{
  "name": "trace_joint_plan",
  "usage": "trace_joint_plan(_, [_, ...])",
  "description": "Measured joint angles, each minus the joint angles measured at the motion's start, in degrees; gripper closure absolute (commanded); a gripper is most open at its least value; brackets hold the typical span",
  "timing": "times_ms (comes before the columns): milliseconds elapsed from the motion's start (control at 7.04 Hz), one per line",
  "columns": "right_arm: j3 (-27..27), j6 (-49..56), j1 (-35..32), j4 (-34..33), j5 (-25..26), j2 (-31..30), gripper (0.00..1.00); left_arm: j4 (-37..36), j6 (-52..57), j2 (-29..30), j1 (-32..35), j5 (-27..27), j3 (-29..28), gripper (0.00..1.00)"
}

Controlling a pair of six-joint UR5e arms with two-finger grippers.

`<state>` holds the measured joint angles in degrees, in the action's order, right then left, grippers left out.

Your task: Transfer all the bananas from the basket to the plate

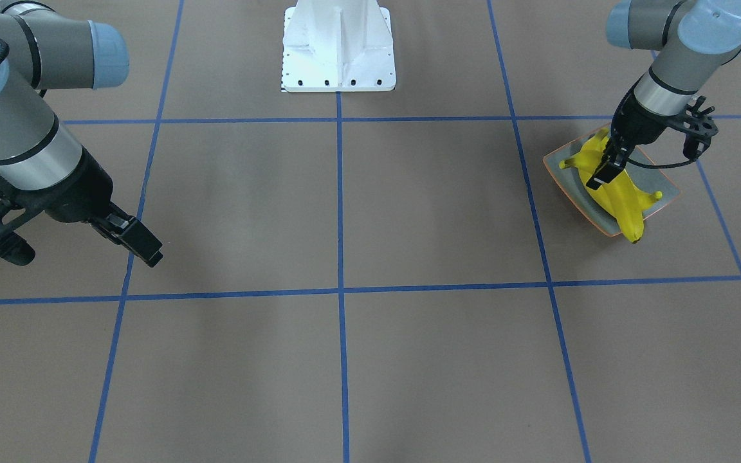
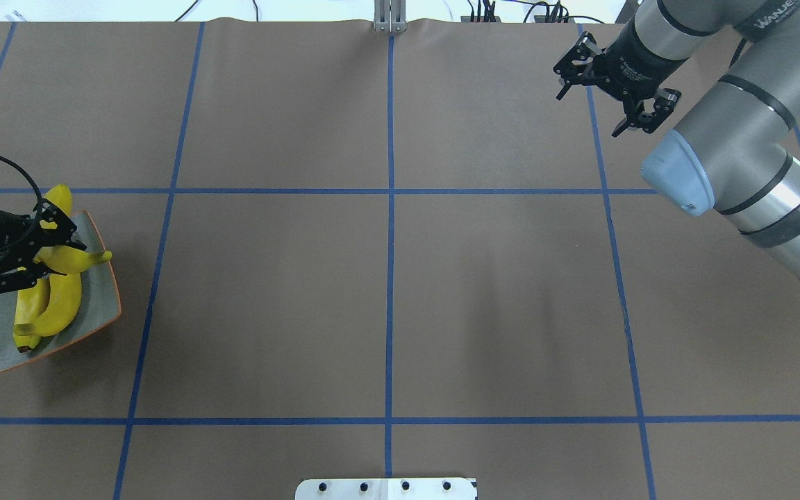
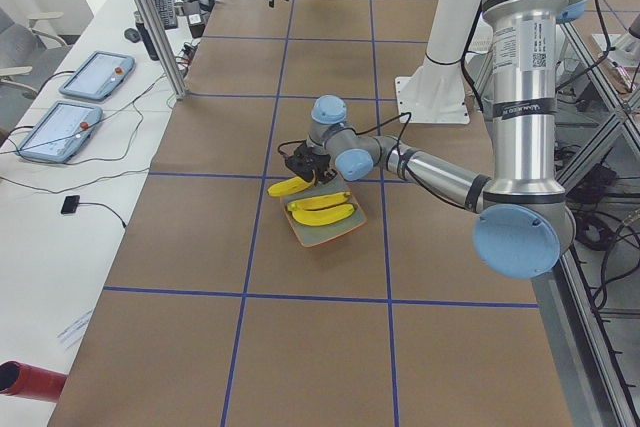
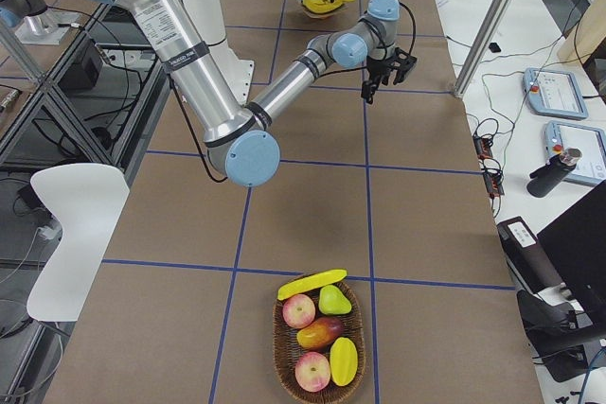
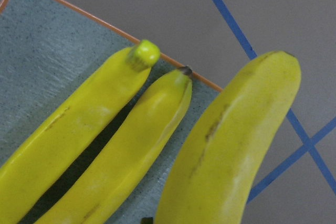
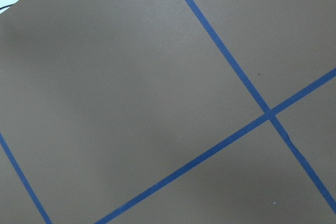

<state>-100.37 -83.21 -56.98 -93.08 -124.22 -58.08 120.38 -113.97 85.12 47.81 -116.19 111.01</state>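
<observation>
- Left arm and right arm: grey tube segments, pale blue joint caps, black rings at the joints.
- White printed label on the left arm; white lettering on the right arm, not readable.
- Left gripper and right gripper: black, 2 fingers each, on skeletal linkages.
- Thin black cable looped at the left wrist.
- White base with 4 dark screws along its edge.

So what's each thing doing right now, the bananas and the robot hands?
left gripper: shut on the top banana
top banana: held alongside the other two
two bananas: lying on the plate
plate: on the table
fourth banana: lying on the basket's rim
basket: holds other fruit
right gripper: open, empty
</observation>
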Motion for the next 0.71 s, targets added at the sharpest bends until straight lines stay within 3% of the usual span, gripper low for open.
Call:
trace_joint_plan(426, [0.0,0.7,0.1,0.1,0.3,-0.4,0.0,0.0,-0.3,-0.1,-2.3,0.3,0.0,1.0])
trace_joint_plan(711, [0.0,0.8,0.2,0.1,0.4,-0.5,0.0,0.0,-0.1,-0.2,-2.5,0.6,0.0,0.01])
